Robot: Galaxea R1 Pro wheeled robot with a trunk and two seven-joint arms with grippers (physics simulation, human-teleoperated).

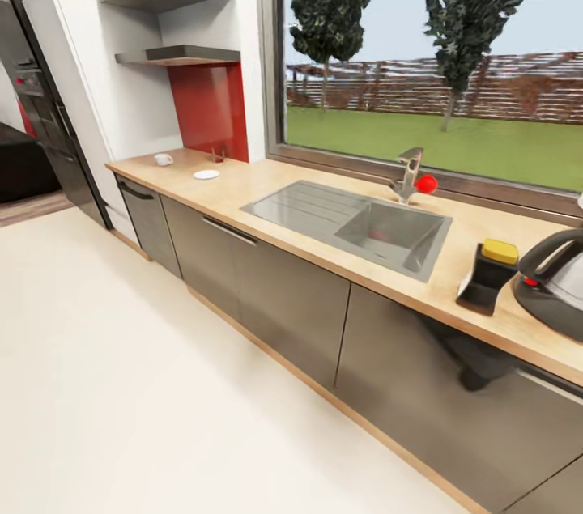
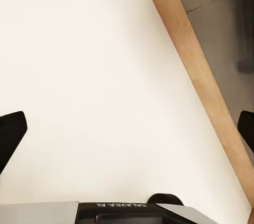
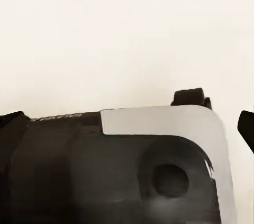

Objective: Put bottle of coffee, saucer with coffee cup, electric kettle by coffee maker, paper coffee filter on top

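On the long wooden countertop, a white coffee cup and a white saucer sit apart at the far left end. At the right end stands a small black holder with a yellow sponge on it. Beside it is the black electric kettle, cut by the picture's edge. Two grey wall shelves hang above the left end, and no bottle shows on them. My left gripper is open over pale floor. My right gripper is open above my own black and grey body.
A steel sink with a faucet and a red knob occupies the counter's middle. Grey cabinets run below it on a wooden plinth. A tall white and black unit stands at far left. Pale floor lies before me.
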